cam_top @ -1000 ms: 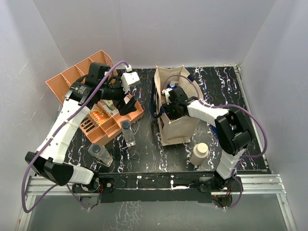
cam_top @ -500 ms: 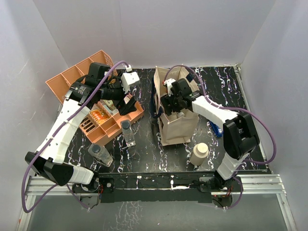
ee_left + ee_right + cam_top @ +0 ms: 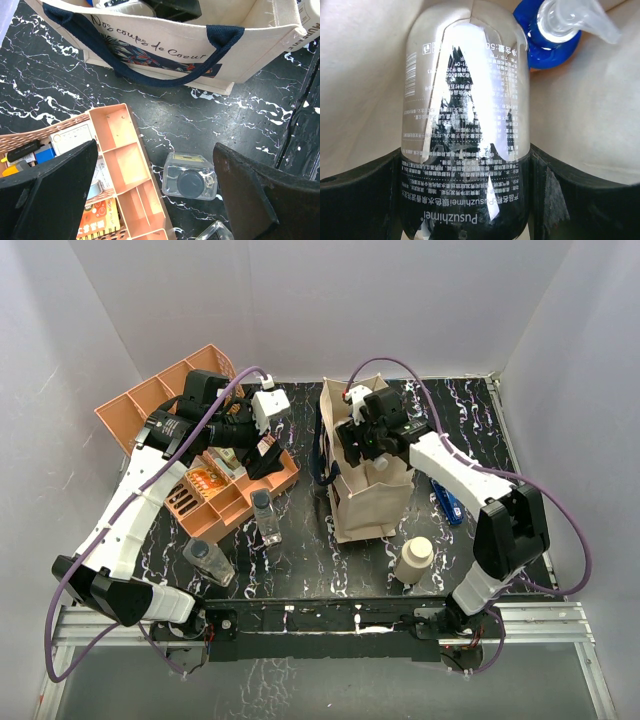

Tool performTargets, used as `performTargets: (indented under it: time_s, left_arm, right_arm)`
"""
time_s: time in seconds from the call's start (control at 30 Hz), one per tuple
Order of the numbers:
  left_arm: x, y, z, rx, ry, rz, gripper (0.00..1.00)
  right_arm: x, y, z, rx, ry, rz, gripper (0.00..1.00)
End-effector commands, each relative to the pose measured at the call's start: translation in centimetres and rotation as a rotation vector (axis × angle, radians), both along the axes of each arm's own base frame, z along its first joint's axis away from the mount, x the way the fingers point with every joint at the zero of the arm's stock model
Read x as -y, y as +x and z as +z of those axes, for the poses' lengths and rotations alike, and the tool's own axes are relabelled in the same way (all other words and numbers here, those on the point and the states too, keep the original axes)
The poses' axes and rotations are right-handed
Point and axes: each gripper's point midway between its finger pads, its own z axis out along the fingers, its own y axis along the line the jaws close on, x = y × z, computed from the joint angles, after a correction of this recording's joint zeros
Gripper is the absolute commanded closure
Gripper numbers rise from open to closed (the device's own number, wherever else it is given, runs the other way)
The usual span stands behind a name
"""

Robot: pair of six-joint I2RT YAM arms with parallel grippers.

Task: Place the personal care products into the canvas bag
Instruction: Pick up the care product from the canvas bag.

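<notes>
Right gripper (image 3: 465,170) is at the mouth of the bag (image 3: 372,508), fingers pressed on both sides of one shiny silver bottle (image 3: 465,100). I have it, jaws standing fairly wide round its body, canvas on either side. From my wrist the print reads upside down: "Pusuzhimei" near the fingers, with rows of small characters beyond that I cannot make out. Just past it, inside the bag, is one pump bottle (image 3: 554,37) with a blue collar and a clear nozzle. That makes two products at the bag.

Out on the table (image 3: 300,545) there are two dark-capped bottles (image 3: 265,520) (image 3: 210,562), both upright, near the tray (image 3: 240,502) and apart from each other. One cream cylinder (image 3: 413,560) stands just in front of the bag. One blue flat thing (image 3: 450,506) lies to the bag's right.

Left gripper (image 3: 155,150) hangs over the tray's edge, spread to its widest, nothing in it. From that wrist the bag's side reads "Nos coups de Coeur" in script, with one navy handle (image 3: 150,82) looping below the words. The tray holds packets in its compartments, their print too small to read.
</notes>
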Motion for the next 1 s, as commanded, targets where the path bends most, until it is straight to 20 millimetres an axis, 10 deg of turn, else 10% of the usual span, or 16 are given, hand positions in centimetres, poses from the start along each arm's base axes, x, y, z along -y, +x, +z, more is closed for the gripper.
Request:
performTargets:
  time_s: [0.0, 0.53, 0.97]
  left_arm:
    - [-0.3, -0.7, 1.3, 0.034, -0.019, -0.004, 0.04]
    - [-0.1, -0.4, 1.3, 0.035, -0.03, -0.001, 0.04]
    - [3.0, 5.1, 3.7, 0.146, -0.109, -0.019, 0.04]
  right_arm:
    - [-0.5, 2.5, 11.9, 0.309, 0.141, -0.013, 0.92]
    - [0.6, 2.5, 16.6, 0.399, 0.166, -0.038, 0.92]
    - [0.9, -1.1, 22.4, 0.466, 0.261, 0.151, 0.92]
